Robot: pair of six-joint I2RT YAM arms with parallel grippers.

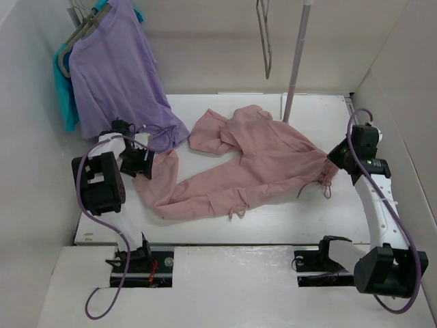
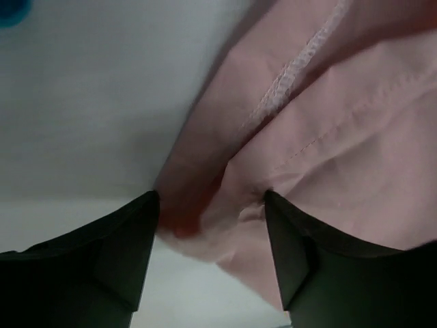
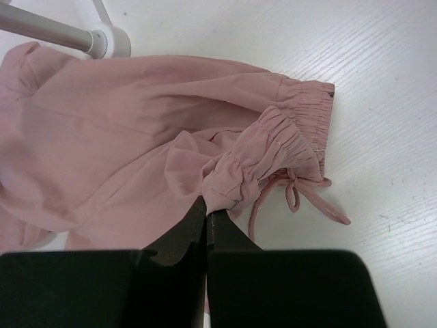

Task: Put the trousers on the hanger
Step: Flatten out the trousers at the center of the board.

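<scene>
Pink trousers [image 1: 266, 160], waistband in right gripper [image 3: 207, 208]; hanger [image 1: 268, 68] hook off-frame.

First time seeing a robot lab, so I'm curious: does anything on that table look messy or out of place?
Yes. The pink trousers lie crumpled and twisted across the table, legs bunched, drawstring trailing loose at the waistband. The thin hanger above hangs bare, and a purple shirt droops to the table.

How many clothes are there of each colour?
pink trousers: 1
purple shirt: 1
teal shirt: 1
Total: 3
</scene>
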